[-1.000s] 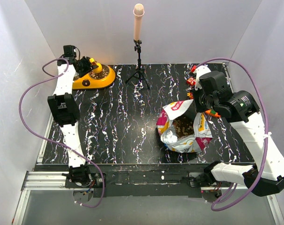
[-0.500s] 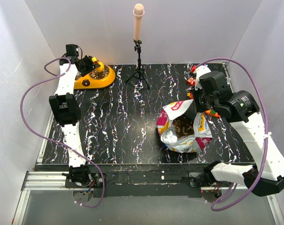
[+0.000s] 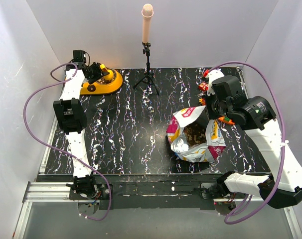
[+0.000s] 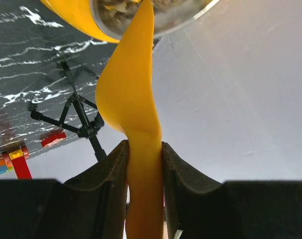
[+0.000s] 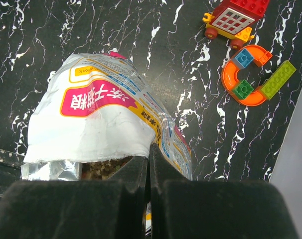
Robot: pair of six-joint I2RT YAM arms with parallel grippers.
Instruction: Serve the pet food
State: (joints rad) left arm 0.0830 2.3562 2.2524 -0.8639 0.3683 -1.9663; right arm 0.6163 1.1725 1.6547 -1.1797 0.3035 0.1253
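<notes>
- L gripper: clamped on handle of yellow scoop, over orange bowl, far-L corner.
- R gripper: pinched tight on rim of bag.
- Pet food: in open bag, R-centre of table; some pcs in bowl's steel cup.

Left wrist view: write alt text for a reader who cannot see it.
Two dark fingers clamp the handle of a yellow-orange scoop, whose far end reaches a steel cup holding kibble. Behind stand a black marbled table and a tripod.
</notes>
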